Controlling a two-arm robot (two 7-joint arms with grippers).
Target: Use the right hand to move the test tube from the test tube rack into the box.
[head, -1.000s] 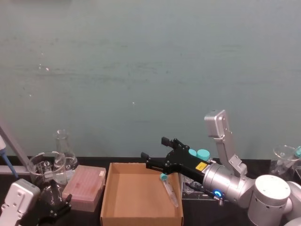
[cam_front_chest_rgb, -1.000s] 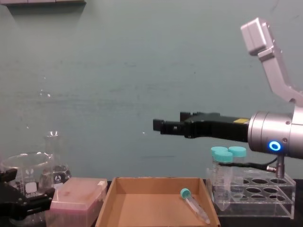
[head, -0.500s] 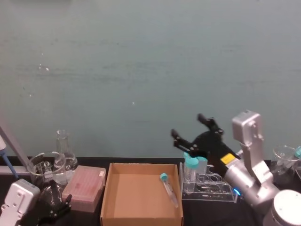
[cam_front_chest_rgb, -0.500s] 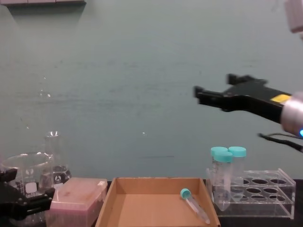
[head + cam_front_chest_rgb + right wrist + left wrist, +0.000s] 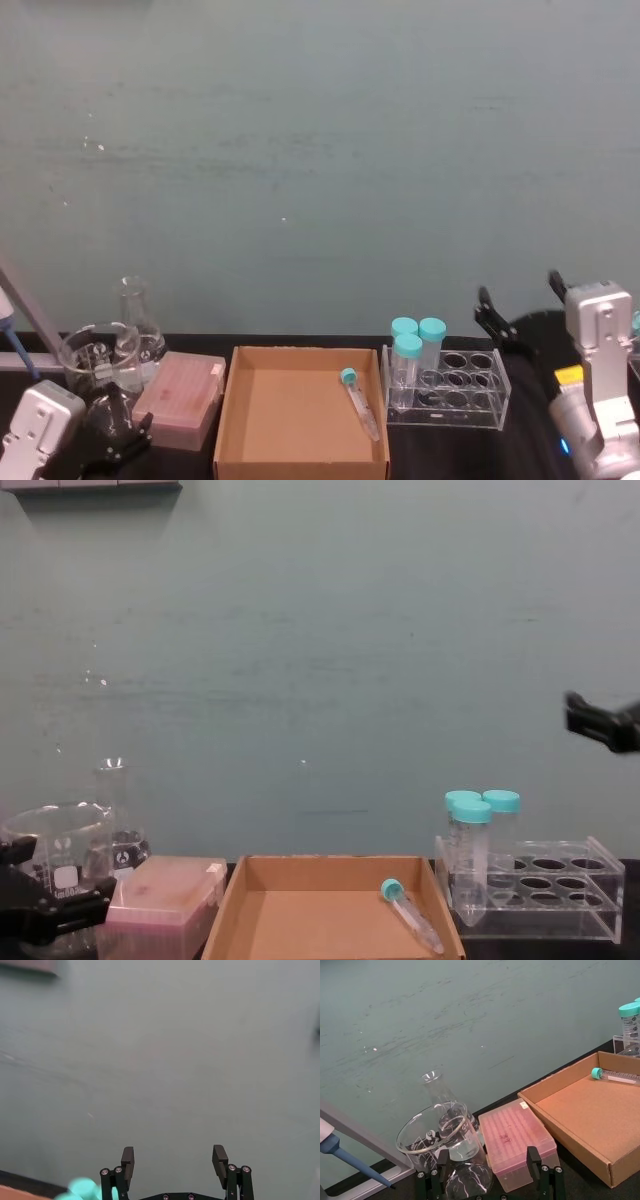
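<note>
The slim teal-capped test tube lies on its side in the brown cardboard box, near its right wall; it is also in the chest view and the left wrist view. The clear rack stands right of the box and holds three wider teal-capped tubes. My right gripper hangs open and empty above the rack's right end, at the chest view's right edge; its fingers stand wide apart in the right wrist view. My left gripper sits parked at the lower left.
A pink lidded box lies left of the cardboard box. Left of it stand a glass beaker and a flask. A pipette leans at the far left. More glassware stands at the far right.
My right gripper has pulled back to the right, from over the box to beyond the rack's right end. The test tube stays lying in the box. The left arm has not moved.
</note>
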